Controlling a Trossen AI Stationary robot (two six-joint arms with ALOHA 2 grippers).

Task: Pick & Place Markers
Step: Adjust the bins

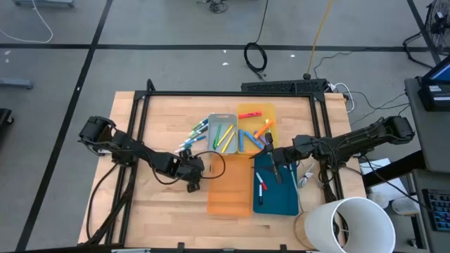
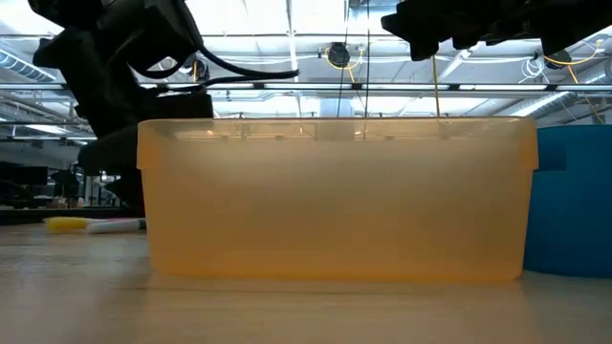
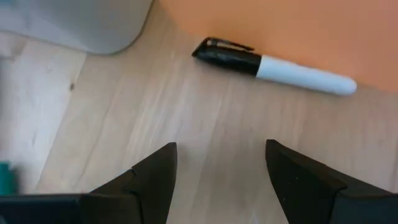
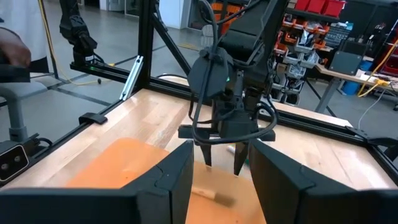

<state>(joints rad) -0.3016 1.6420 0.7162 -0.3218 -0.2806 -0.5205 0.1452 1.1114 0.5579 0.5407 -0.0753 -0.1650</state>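
The markers lie scattered: yellow and green ones in the grey tray [image 1: 223, 133], blue and orange ones in the yellow tray [image 1: 254, 126], a red and a black one in the blue tray [image 1: 275, 186], and several on the wood [image 1: 193, 138] left of the grey tray. My left gripper [image 1: 192, 174] [image 3: 221, 149] is open and points down over bare wood. Just beyond its fingers a white marker with a black cap [image 3: 273, 65] lies flat against the orange tray's edge [image 3: 292, 25]. My right gripper [image 1: 271, 159] [image 4: 219, 163] is open and empty above the blue tray, facing the left gripper.
The orange tray [image 1: 230, 190] [image 2: 335, 201] sits near the table's front edge, with the blue tray [image 2: 574, 201] beside it. A yellow marker [image 2: 67, 225] lies on the wood to the left. A white cylinder [image 1: 351, 223] stands at the near right corner. A black frame [image 1: 232, 93] runs around the table.
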